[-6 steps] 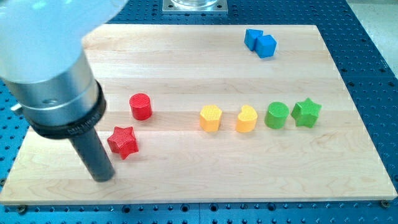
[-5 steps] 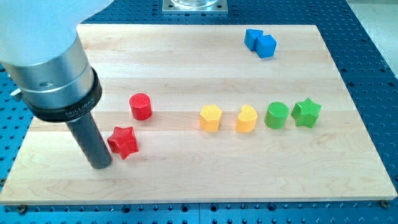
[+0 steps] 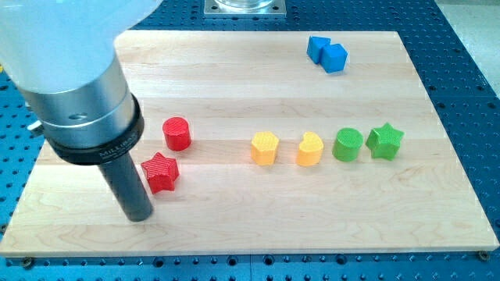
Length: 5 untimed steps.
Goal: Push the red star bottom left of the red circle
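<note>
My tip [image 3: 139, 216] rests on the tabletop [image 3: 234, 226] at about 7 o'clock of the red star [image 3: 160, 172], just beside it. The star lies at 7 o'clock of the red circle [image 3: 177, 133]. There is no gripper, only the rod.

You get bright, even overhead light: the pale wooden tabletop [image 3: 234, 70] shows clearly, with only short soft shadows hugging each block. The big silver arm housing [image 3: 78, 86] at ten o'clock looks slightly soft; everything else is sharp.
</note>
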{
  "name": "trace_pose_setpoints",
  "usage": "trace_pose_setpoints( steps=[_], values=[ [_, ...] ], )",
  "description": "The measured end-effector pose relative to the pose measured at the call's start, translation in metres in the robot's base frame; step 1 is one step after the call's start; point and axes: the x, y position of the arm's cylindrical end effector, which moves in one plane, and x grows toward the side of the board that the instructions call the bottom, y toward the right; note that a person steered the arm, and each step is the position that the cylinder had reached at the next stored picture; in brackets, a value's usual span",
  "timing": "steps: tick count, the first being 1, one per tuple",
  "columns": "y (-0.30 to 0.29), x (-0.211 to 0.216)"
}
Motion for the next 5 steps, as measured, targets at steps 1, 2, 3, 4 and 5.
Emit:
trace_pose_setpoints(
  steps=[1, 2, 3, 4, 5],
  values=[
    [0.029, -0.002],
    [0.046, -0.012],
    [0.046, -0.040],
    [0.056, -0.091],
    [0.070, -0.138]
  ],
)
